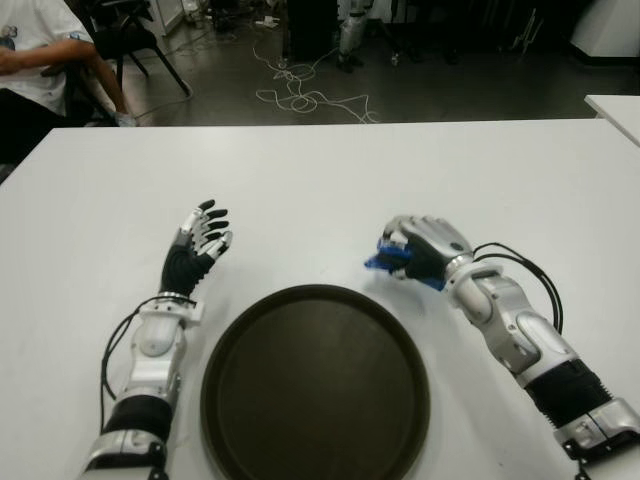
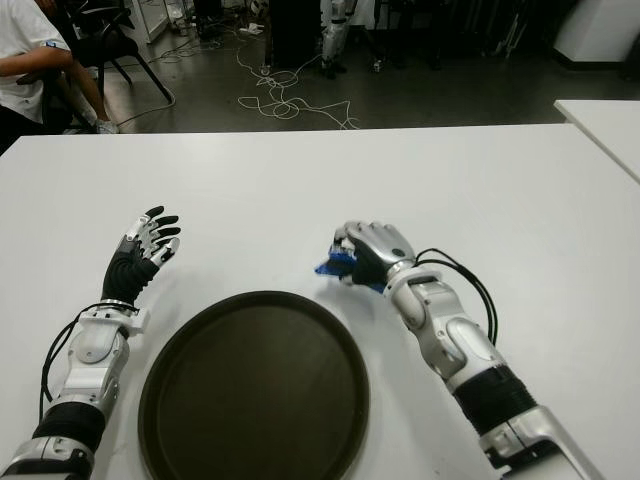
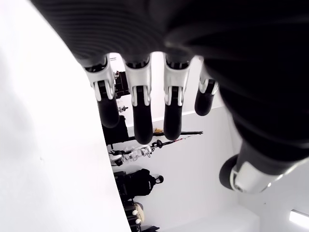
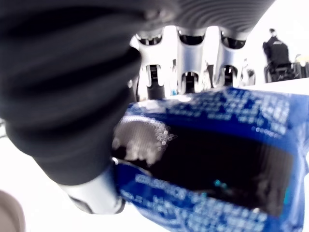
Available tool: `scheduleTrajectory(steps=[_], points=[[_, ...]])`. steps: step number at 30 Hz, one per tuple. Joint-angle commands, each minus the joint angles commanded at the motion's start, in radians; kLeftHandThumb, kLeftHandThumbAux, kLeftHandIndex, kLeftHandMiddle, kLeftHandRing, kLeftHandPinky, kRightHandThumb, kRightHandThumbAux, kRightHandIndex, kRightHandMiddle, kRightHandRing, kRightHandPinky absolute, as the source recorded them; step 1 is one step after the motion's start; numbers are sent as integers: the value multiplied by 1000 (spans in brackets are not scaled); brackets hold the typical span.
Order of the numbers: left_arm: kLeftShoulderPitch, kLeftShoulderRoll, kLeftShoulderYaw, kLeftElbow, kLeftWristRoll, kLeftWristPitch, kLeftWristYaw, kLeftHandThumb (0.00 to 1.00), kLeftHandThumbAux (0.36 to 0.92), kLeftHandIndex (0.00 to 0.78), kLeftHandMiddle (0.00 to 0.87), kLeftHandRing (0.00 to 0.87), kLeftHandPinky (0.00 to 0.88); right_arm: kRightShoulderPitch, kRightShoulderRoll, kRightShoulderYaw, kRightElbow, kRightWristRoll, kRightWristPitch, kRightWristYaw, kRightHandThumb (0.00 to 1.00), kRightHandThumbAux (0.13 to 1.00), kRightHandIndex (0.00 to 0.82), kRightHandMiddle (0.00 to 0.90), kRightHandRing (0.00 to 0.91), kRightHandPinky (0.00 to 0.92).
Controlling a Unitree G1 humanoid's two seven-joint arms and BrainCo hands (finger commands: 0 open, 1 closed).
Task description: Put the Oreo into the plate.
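Note:
The Oreo (image 1: 384, 262) is a small blue packet, filling the right wrist view as the Oreo (image 4: 212, 159) pressed under curled fingers. My right hand (image 1: 415, 250) is shut on it, just beyond the far right rim of the plate. The plate (image 1: 315, 385) is a round dark brown tray lying on the white table in front of me, with nothing in it. My left hand (image 1: 203, 235) shows to the left of the plate, fingers straight and spread, holding nothing.
The white table (image 1: 320, 180) stretches far beyond both hands. A person (image 1: 40, 60) sits at the far left corner beside black chairs. Cables (image 1: 300, 95) lie on the floor behind. Another white table edge (image 1: 615, 105) shows at the right.

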Motion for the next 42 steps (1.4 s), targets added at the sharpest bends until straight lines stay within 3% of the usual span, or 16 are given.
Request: scheduleTrajectory(steps=[14, 33, 42], points=[[6, 4, -4, -14, 12, 8, 4, 53, 634, 107, 199, 196, 165, 8, 50, -59, 33, 54, -26, -97, 186, 897, 639, 763, 771, 757], [-6, -9, -3, -9, 11, 15, 17, 67, 631, 114, 219, 220, 196, -10, 43, -89, 63, 66, -84, -174, 205, 899, 631, 763, 775, 765], [-10, -7, -5, -10, -2, 31, -3, 81, 617, 104, 206, 200, 158, -22, 36, -95, 43, 71, -136, -170, 228, 894, 627, 763, 776, 772]])
